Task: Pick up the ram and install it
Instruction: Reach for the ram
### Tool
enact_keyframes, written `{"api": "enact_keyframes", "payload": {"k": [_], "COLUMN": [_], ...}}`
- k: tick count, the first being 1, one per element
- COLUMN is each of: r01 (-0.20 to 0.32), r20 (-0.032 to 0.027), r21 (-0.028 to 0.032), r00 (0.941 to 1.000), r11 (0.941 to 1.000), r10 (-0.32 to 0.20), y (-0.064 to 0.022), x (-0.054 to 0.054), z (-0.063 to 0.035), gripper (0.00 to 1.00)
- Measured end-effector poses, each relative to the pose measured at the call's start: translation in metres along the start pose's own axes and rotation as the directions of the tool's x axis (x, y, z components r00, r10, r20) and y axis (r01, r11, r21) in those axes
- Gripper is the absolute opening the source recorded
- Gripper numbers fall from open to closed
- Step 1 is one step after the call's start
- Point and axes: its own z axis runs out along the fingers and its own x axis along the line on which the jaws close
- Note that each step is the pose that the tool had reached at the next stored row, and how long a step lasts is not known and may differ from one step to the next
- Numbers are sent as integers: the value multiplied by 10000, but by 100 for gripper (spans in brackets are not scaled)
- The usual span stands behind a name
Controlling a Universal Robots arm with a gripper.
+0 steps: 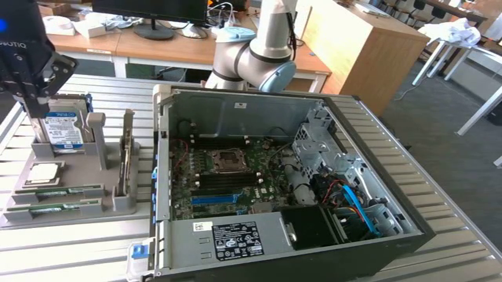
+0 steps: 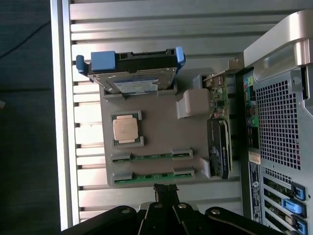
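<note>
Two ram sticks lie side by side in slots of the grey holder (image 1: 117,202): one ram (image 1: 59,191) and a second ram (image 1: 55,207) nearer the table's front edge. The wrist view shows the same pair, one ram (image 2: 151,156) and the other ram (image 2: 151,176), thin green strips held between grey end clips. My gripper (image 1: 36,107) hangs high over the holder's near end, roughly above the ram sticks. Its black fingertips (image 2: 165,192) are pressed together, shut on nothing, and appear just beside the nearer ram stick.
The holder (image 2: 161,132) also carries a silvery processor chip (image 2: 126,129), the hard drive (image 2: 129,73) and an upright card (image 2: 217,147). The open computer case (image 1: 377,147) lies at the exterior view's right, with a motherboard and a blue slot strip (image 1: 216,200) inside. Slatted metal table underneath.
</note>
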Motion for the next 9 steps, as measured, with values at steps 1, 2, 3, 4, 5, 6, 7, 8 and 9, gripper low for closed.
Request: {"api": "enact_keyframes", "payload": {"k": [1, 2, 3, 4, 5, 6, 7, 8, 9], "r01": [0, 0, 0, 0, 0, 0, -1, -1, 0], "r20": [0, 0, 0, 1, 1, 0, 1, 1, 1], "r21": [2, 4, 6, 7, 10, 11, 11, 11, 12], "r00": [10000, 10000, 10000, 10000, 10000, 10000, 10000, 10000, 10000], "r11": [10000, 10000, 10000, 10000, 10000, 10000, 10000, 10000, 10000], "r10": [0, 0, 0, 0, 0, 0, 1, 1, 0], "y": [-8, -16, -25, -34, -42, -46, -45, -45, -46], "x": [-1, -1, -2, -3, -3, -4, -3, -3, -4], "z": [-1, -1, -1, -1, -1, -2, -2, -2, -2], "gripper": [10, 10, 10, 10, 10, 10, 10, 10, 10]}}
